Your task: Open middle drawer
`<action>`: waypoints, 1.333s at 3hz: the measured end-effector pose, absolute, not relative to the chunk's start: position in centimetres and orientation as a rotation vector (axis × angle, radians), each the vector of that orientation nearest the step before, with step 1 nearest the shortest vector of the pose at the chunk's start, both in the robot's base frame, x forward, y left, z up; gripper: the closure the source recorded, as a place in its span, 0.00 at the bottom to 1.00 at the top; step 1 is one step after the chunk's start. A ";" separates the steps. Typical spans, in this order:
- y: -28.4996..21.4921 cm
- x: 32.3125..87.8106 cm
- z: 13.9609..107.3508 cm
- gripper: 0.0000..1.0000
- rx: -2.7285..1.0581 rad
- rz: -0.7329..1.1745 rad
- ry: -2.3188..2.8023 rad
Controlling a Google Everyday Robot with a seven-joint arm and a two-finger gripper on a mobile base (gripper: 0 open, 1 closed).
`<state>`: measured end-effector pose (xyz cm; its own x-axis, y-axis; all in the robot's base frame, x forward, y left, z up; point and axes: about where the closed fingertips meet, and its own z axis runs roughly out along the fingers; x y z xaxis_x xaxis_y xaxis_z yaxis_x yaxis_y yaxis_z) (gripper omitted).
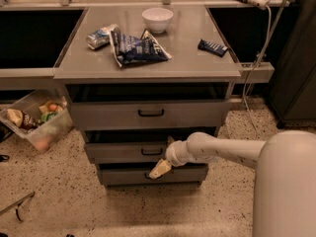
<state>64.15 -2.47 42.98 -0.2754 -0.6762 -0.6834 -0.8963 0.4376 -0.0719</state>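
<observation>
The middle drawer (116,152) is the mid-sized grey front of the cabinet, with a small black loop handle (151,152) at its centre. A dark gap shows above it. My gripper (159,169) is on the end of the white arm (217,151) that reaches in from the right. It points down and left, just below and to the right of that handle, in front of the top edge of the bottom drawer (190,175). It partly hides the bottom drawer's handle.
The widest top drawer (98,115) sits above. On the cabinet top are a white bowl (157,19), a chip bag (138,47), a can (100,36) and a dark snack bar (213,47). A plastic bin (37,120) stands on the floor at left. A cable (256,68) hangs at right.
</observation>
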 end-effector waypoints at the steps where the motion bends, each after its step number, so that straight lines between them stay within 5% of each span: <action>1: -1.7 65.6 43.7 0.00 -1.298 0.377 1.965; 4: -1.8 66.6 47.7 0.00 -1.311 0.286 1.916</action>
<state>66.60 -1.77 47.75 -0.1628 -0.6901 -0.7052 -0.8658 0.4427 -0.2334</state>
